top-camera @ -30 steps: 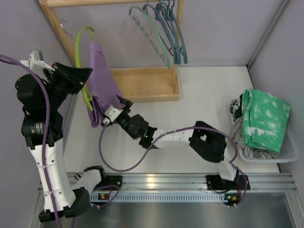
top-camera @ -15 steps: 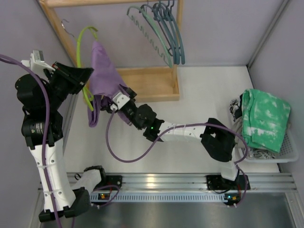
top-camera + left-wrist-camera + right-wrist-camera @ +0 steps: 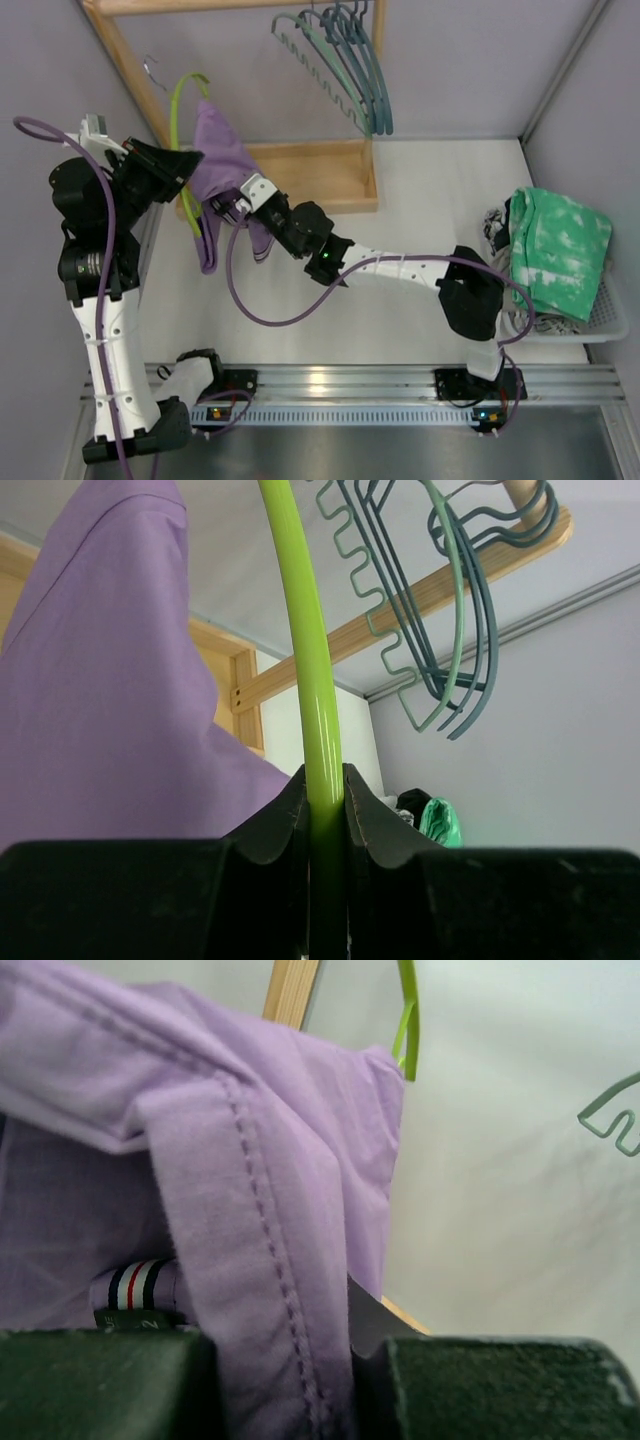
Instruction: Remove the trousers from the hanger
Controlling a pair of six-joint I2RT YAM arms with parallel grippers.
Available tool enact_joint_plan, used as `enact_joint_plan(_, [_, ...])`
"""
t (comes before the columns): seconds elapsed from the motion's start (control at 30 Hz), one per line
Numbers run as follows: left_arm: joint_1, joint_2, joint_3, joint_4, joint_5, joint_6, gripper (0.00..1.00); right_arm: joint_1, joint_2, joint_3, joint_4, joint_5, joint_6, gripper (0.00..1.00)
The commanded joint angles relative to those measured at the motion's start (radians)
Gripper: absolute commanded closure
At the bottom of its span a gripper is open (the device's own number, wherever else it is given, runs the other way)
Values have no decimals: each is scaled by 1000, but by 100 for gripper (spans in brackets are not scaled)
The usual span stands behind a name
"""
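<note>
Lilac-purple trousers hang over a lime-green hanger in front of the wooden rack. My left gripper is shut on the hanger's rod, which runs up between the jaws, with the lilac cloth to its left. My right gripper reaches in from the right and is shut on a stitched fold of the lilac trousers; a striped label shows beside it. Mint-green, white-blotched trousers lie on top of the laundry at the far right.
A wooden rack stands at the back with several teal hangers on its top rail. A white basket with grey and dark laundry sits at the right edge. Grey walls close in on the left and right.
My right gripper has moved up and toward the rack, into the lilac trousers and closed on the cloth. The left arm has shifted slightly right with the hanger.
</note>
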Motion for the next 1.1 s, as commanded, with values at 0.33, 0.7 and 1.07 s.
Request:
enact_joint_plan(0.33, [-1,-95,-195,111,-3,73,100,-14,-176,191,-29,-30,28,100])
enact_joint_plan(0.7, [-1,-121,-353,109,-40,93,100,-13,-220,361,-80,-31,32,100])
enact_joint_plan(1.07, [-1,-155,-470,83,-72,124,100,-17,-281,430,-118,-36,15,100])
